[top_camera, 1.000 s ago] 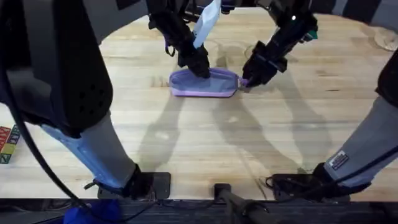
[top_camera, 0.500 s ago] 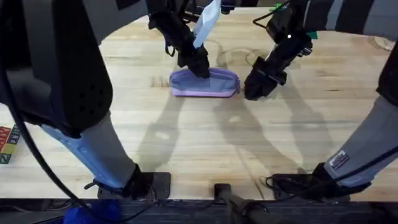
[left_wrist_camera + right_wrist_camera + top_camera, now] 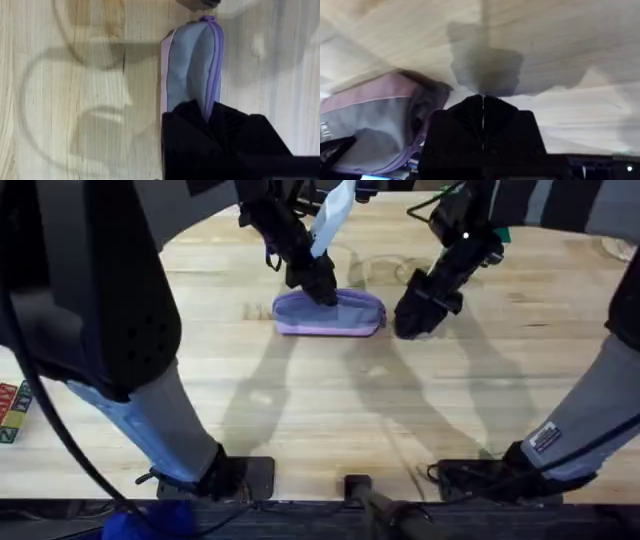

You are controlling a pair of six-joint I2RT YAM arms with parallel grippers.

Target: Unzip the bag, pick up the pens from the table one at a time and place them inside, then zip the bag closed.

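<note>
The soft lavender fabric bag [image 3: 330, 313] lies crosswise on the light wooden worktop [image 3: 330, 415]. Left claw [image 3: 322, 288] pins its left half; right claw [image 3: 412, 322], fingers together and empty, sits just beside its right end.

No legible text (labels unreadable)

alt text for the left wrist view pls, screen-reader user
The left claw pinches one long edge of the lavender bag, which lies lengthwise on the wooden table with its zipper running down its length. A dark bit of the other arm sits at the bag's far end.
</note>
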